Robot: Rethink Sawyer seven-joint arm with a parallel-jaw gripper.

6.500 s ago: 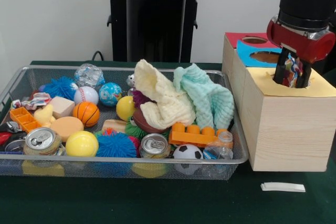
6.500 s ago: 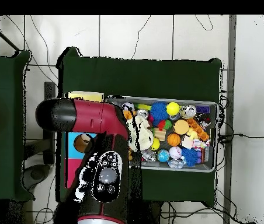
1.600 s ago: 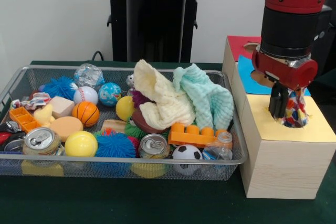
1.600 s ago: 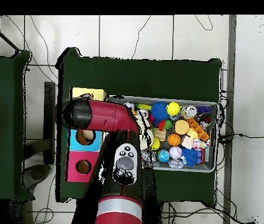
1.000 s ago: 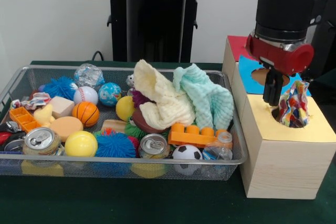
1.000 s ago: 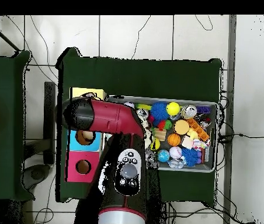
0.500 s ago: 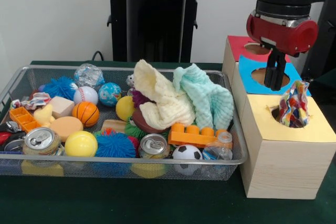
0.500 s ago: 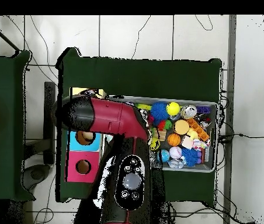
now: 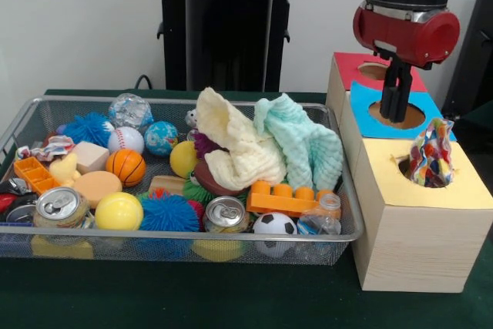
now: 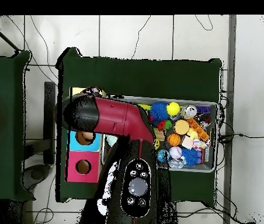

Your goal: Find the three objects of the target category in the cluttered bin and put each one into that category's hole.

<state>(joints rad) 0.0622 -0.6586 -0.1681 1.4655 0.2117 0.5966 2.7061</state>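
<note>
Dark green tabletop (image 9: 231,298)

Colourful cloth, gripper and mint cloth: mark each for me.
colourful cloth (image 9: 430,152), front view, its bunched middle above the yellow hole.
gripper (image 9: 395,117), front view, its lower tip.
mint cloth (image 9: 304,144), front view, its draped middle.

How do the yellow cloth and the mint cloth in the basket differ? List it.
The yellow cloth is pale yellow with a point rising at its top; the mint cloth is light green and spreads lower and wider. The yellow one lies toward the basket's middle, the mint one by its box-side wall. Both are crumpled, touching.
</note>
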